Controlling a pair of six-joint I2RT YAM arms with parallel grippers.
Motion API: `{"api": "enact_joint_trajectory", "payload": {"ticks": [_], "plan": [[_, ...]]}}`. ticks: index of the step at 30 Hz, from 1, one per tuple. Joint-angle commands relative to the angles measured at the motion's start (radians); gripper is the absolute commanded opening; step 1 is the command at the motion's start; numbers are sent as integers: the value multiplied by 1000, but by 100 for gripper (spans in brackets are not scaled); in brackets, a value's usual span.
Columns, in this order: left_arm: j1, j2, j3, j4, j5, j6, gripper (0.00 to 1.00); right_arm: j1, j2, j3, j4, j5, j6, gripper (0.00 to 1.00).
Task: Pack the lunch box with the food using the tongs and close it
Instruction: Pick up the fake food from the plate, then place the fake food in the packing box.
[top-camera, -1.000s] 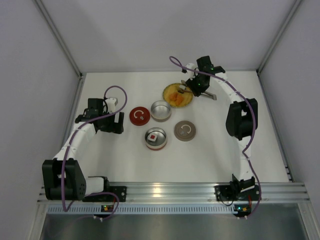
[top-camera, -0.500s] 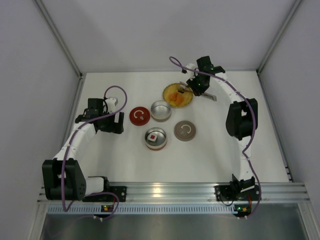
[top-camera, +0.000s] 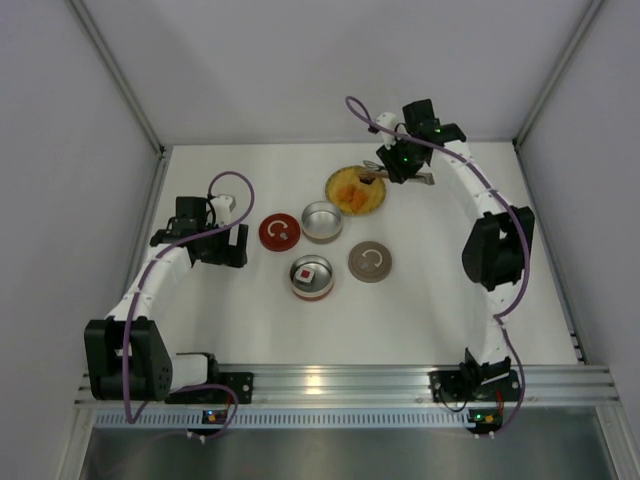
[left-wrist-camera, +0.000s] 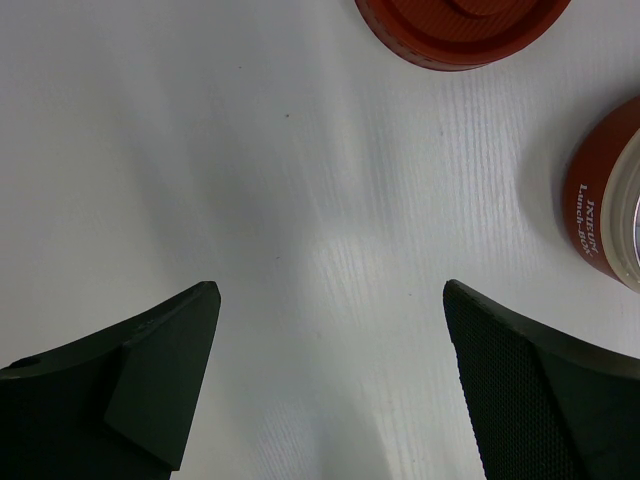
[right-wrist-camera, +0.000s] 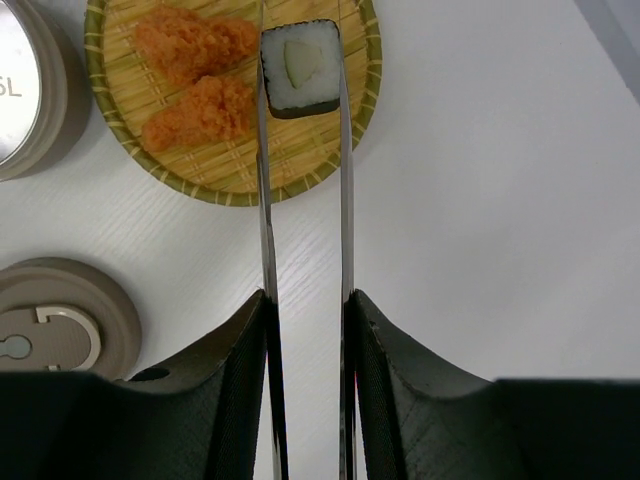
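Right wrist has pulled back toward 12 o'clock since a sec ago, elbow swung out toward 3 o'clock; left arm hasn't budged.

White-and-black cube (right-wrist-camera: 300, 67) sits pinched between the tips of the tongs (right-wrist-camera: 346, 200), over the woven plate (right-wrist-camera: 232, 178) right of its middle in the wrist view; can't tell if it's lifted or touching the weave. Tongs run straight out from the right gripper (right-wrist-camera: 305, 300), both thin arms squeezed nearly parallel by the fingers (right-wrist-camera: 240, 360), so that gripper is clamped narrow on the tongs. Two orange chunks (right-wrist-camera: 195, 45) lie on the plate at approx 9 o'clock of the cube, close together, apart from the tong arms.

From above, the plate is at 12 o'clock of the box parts; silver tin (top-camera: 321, 221) just beside its 7 o'clock edge; red lid (top-camera: 280, 231) near the tin at 9 o'clock; taupe lid (top-camera: 370, 261) at the tin's 4 o'clock; red-banded tin (top-camera: 312, 291) at the silver tin's 6 o'clock, w/ the white cube with a red square on top (top-camera: 311, 272) inside it.

Left gripper (left-wrist-camera: 330, 290) hangs over bare table (left-wrist-camera: 250, 150), jaws spread wide, nothing between them; it's at 9 o'clock of the red lid, well apart from the plate; red lid and red-banded tin show at the 1 and 3 o'clock edges of its wrist view.
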Motion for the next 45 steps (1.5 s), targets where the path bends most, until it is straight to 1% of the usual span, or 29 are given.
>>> {"api": "enact_joint_trajectory", "payload": {"ticks": [1, 6, 9, 10, 12, 13, 14, 18, 20, 22, 27, 32, 45], "plan": [[-2, -21, 0, 34, 9, -9, 98, -14, -93, -3, -9, -39, 16, 18], [-2, -23, 4, 34, 7, -14, 98, -13, -125, -6, -35, -68, 24, 17], [-2, -26, 9, 30, 5, -15, 98, -5, -168, -22, -74, -112, 27, 16], [-2, -26, 13, 28, 7, -14, 98, -1, -205, -32, -80, -137, 29, 16], [-1, -26, 16, 22, 16, -14, 98, 16, -251, -90, -92, -164, 27, 16], [-1, -28, 18, 22, 19, -14, 98, 22, -301, -112, -94, -189, 29, 16], [-1, -31, 20, 20, 22, -14, 98, 30, -328, -162, -95, -200, 32, 16], [1, -37, 23, 14, 25, -18, 98, 97, -478, -299, -91, -223, 45, 16], [4, -44, 21, 13, 27, -17, 98, 120, -525, -380, -75, -233, 56, 16], [4, -50, 18, 11, 30, -17, 98, 163, -587, -428, -68, -243, 79, 16], [4, -60, 18, 10, 33, -18, 98, 280, -677, -580, -23, -238, 142, 16], [5, -69, 18, 7, 39, -14, 98, 358, -704, -654, 21, -215, 179, 16], [5, -58, 27, 11, 39, -6, 98, 453, -619, -634, 53, -210, 191, 15]]}}
